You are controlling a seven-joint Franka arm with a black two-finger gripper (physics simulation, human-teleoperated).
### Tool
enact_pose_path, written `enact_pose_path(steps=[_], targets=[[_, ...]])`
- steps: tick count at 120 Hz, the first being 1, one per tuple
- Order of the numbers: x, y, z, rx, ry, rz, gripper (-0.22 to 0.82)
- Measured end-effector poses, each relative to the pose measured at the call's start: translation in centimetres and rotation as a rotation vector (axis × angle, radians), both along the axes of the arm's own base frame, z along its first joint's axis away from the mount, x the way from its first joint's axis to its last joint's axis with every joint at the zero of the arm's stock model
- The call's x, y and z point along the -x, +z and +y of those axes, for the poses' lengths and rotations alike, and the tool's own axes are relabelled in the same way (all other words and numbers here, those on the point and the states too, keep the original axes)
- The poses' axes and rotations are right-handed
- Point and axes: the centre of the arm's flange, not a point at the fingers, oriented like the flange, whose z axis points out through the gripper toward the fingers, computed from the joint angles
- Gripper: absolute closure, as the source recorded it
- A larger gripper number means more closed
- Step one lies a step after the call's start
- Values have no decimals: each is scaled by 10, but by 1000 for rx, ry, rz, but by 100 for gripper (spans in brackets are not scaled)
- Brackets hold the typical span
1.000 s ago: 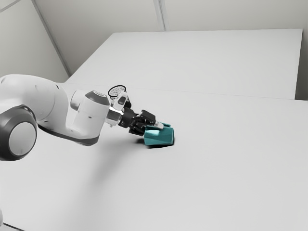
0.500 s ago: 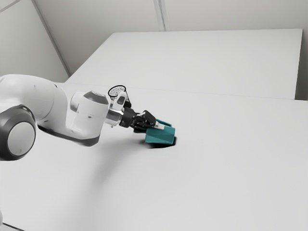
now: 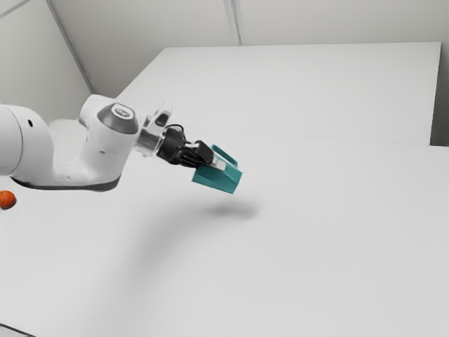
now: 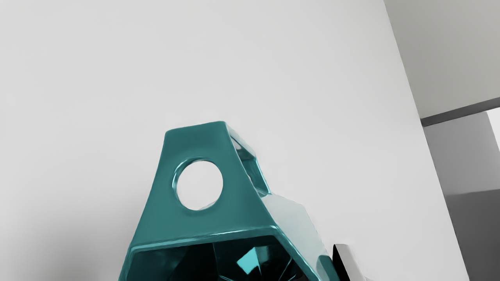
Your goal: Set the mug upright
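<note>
Free air lies between the raised mug (image 3: pixel 216 180) and the table (image 3: pixel 316 246), whose open top runs toward its far edge and the exterior view's right. The mug's handle (image 4: pixel 197 146) juts outward, taking up room there. A black rim (image 3: pixel 178 127), mostly hidden, obstructs beyond the arm; an orange ball (image 3: pixel 7 199) occupies the exterior view's left.

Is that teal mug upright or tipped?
Tipped: in the exterior view, the teal faceted mug hangs at a slant in the black gripper.

At the exterior view's left edge, a round orange object (image 3: pixel 7 199) sits on the white table (image 3: pixel 330 239).
</note>
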Motion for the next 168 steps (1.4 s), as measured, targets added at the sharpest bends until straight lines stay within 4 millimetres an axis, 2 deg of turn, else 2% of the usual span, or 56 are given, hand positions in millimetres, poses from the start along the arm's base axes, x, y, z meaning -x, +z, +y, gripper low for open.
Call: enact_pose_path(steps=[16,28,49,60,79,102,136,168], targets=[[19,10,11,-235,-92,10,77],[23,9,20,-415,-148,27,77],[17,-20,35,-650,-190,92,78],[9,-35,32,-716,-196,114,78],[-5,-34,9,-765,-191,97,78],[-6,-34,9,-781,-143,113,78],[-5,-46,10,-794,-96,146,77],[-5,-48,11,-782,-70,159,61]])
